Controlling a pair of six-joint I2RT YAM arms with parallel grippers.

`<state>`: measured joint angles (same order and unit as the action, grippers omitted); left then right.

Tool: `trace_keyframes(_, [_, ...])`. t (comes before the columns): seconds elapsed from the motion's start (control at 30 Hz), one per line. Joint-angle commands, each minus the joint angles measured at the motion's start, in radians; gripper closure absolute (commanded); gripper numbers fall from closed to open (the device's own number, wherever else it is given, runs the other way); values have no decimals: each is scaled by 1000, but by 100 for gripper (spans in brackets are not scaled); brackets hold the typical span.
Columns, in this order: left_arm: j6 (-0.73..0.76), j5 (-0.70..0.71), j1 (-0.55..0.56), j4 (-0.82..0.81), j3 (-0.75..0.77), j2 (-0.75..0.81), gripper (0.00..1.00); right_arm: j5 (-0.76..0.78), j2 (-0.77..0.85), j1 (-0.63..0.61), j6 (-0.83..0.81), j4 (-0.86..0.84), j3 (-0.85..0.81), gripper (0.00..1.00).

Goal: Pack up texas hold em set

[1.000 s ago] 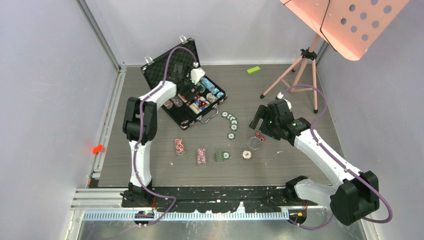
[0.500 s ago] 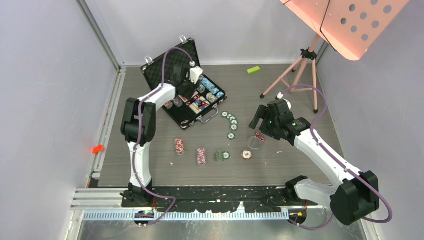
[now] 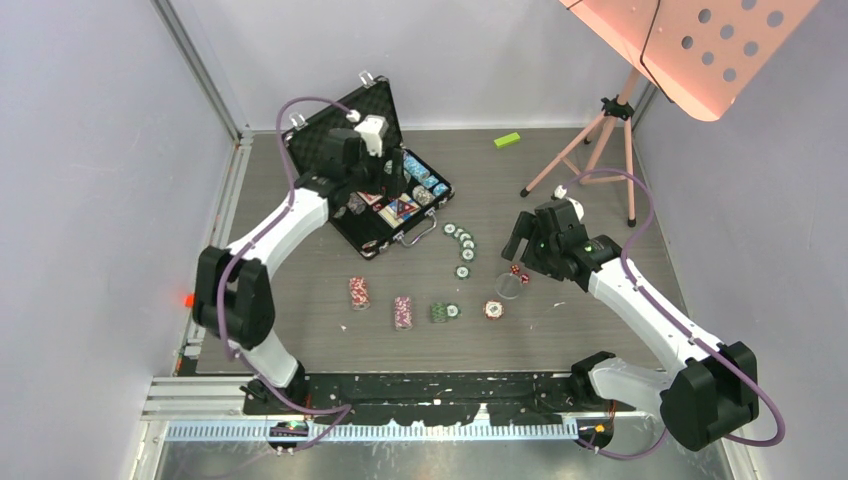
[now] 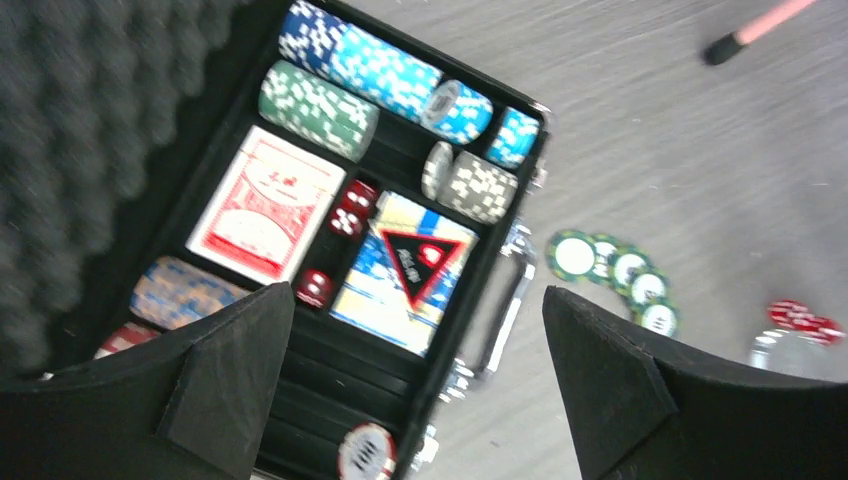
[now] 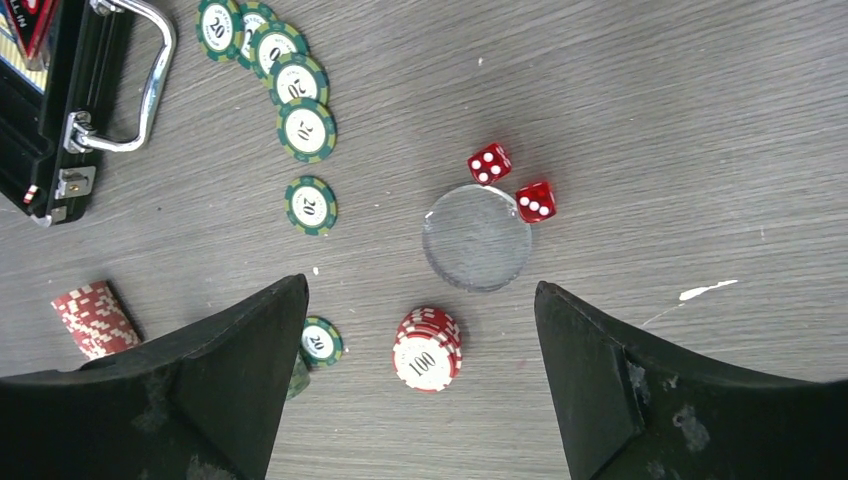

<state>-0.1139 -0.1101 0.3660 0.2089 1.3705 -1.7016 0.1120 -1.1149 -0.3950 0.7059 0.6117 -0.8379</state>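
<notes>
The left arm [image 3: 285,215] is swinging its elbow out and down toward the near left edge of the surface [image 3: 600,190], so its forearm is now reaching slantwise up to the briefcase [image 4: 80,150] instead of standing folded close beside it. The left hand [image 4: 416,295] is drawing back and up from the chip rows [image 4: 370,70] toward the foam lid. Its jaws, which were narrowing half a second ago, are standing wide apart again with nothing between them.
</notes>
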Motion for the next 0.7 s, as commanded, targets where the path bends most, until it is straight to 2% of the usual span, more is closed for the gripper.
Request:
trace_keyframes(0.0, [-233,-184,-14,-38,-105,98,0,49,28,4,-30,11,-23,9])
trace_keyframes(0.07, [-289,-224,14,-38,-144,121,0,61,37,4,-28,19,-19,9])
trace_keyframes(0.2, [-259,-114,139,54,-188,161,0,94,38,4,-5,51,-6,9])
trace_keyframes(0.3, [-285,-78,184,55,-239,209,0,116,34,4,0,87,7,8])
trace_keyframes(0.47, [-284,0,197,47,-279,257,0,141,41,6,25,128,9,1])
trace_keyframes(0.57, [-335,54,191,110,-244,245,0,162,38,6,44,156,-7,0])
trace_keyframes(0.67, [-314,63,188,145,-237,255,0,184,53,5,55,178,-12,0])
